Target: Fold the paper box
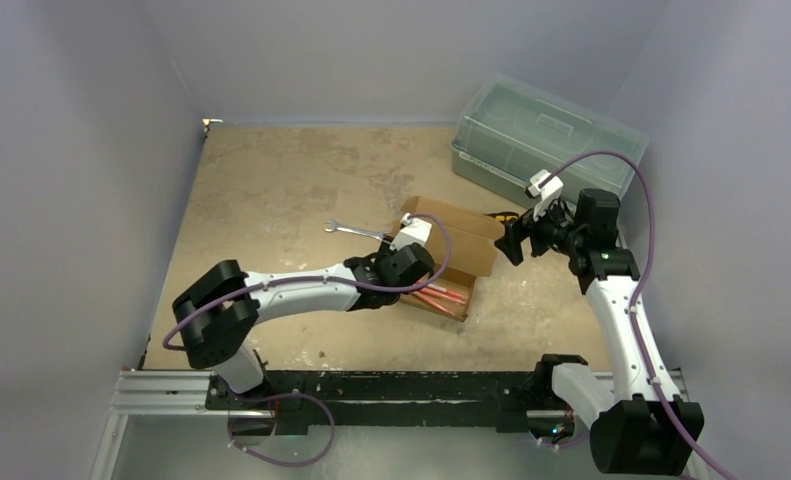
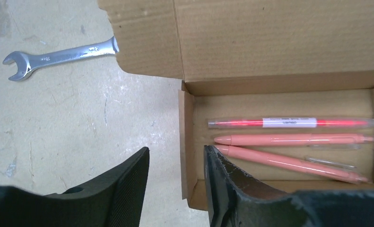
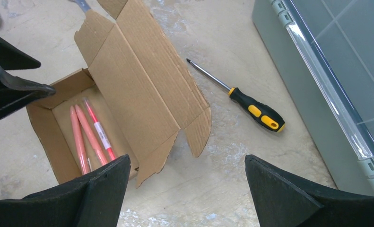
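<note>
the paper box (image 3: 62,109) sits on the table (image 1: 271,180) between my two arms. its tray is open, its lid (image 3: 133,80) is thrown back toward the far side, and three pens (image 2: 289,139) lie inside. my left gripper (image 2: 176,151) hangs at the tray's left end with its fingers part way apart; the short end wall is in the gap between them and isn't pinched. my right gripper (image 3: 187,163) hovers above the lid's right end, jaws wide, holding nothing.

i judge the step in hand to be bringing the lid over. to do it well i'd steady the tray low on the left so it doesn't skid. then i'd get a right finger behind the lid's far edge, swing it along its crease, and guide the side tabs inside the walls rather than crushing them. the screwdriver (image 3: 256,109) lies near that end, so i'd steer clear of it.
</note>
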You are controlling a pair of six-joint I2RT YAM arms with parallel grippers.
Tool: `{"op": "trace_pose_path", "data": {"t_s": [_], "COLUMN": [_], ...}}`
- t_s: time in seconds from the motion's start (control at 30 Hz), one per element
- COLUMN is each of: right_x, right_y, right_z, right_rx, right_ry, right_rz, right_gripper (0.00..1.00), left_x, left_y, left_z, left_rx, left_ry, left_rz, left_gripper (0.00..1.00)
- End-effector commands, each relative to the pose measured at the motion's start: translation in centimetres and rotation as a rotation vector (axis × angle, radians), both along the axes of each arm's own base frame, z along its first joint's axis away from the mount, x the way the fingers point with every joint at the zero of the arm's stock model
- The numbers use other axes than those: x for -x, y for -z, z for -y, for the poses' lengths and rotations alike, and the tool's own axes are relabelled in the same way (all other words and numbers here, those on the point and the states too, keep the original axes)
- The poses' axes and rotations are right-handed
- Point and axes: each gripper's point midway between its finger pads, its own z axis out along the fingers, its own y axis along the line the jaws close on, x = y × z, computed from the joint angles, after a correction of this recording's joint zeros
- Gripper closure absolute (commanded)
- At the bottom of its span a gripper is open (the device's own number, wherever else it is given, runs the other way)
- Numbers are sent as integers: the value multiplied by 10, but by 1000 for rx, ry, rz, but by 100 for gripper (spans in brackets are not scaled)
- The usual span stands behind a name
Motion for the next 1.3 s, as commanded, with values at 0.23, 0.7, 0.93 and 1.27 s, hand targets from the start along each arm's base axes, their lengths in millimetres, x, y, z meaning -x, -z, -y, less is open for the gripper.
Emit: {"op": "trace_pose_path", "data": {"t_s": [0.23,0.7,0.93,1.27], "right_x": [0,3,18,27], "right_y": [-21,-21,-20,-43], "right_z": [-4,-7,-23,-49], "right_rx": [-6,-9,-17,-36], "right_ry": [-29,-53,-206,-474], "right_rz": [48,49,61,175], "right_gripper": [6,6,1,1], "left_x": [-2,-8,10,55], "left_y": [-22,-21,-54,-63], "left_z": [3,18,5,-27], "left_rx": [343,448,628,946], "left_ry": [36,75,83,52], "left_rz": [-43,-36,1,-25], "left_gripper": [52,53,39,17]}}
